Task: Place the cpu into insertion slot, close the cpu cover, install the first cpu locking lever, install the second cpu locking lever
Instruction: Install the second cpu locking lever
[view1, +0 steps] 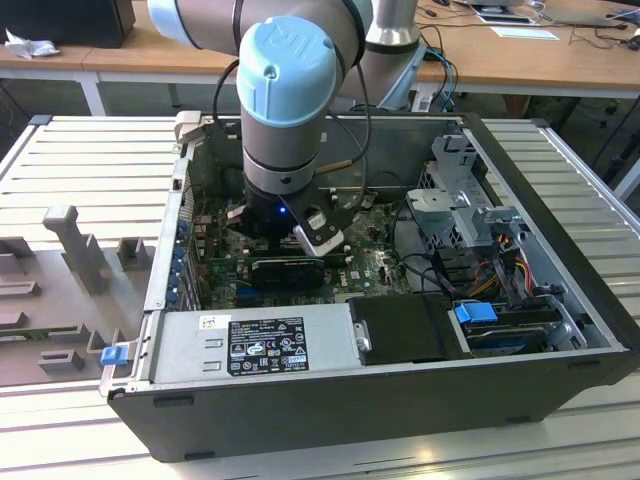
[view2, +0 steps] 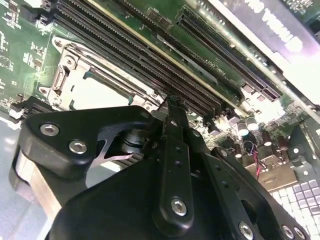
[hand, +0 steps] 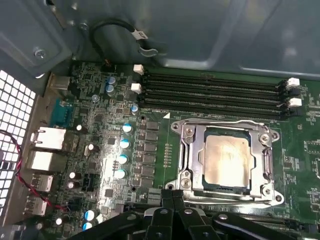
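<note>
Black metal links of the gripper fill the near edge of the first wrist view; its fingers meet in a narrow tip pressed together with nothing between them, just beside the socket. Right behind it, the cpu already lies flat in the insertion slot, and the cpu cover seems folded down around it. I judge the chip light, stiff and fragile on its contact side, best taken by its edges; the cover is thin springy metal. Further back run the long black memory slots, then the grey case wall. White print on the green board is too small to read.
</note>
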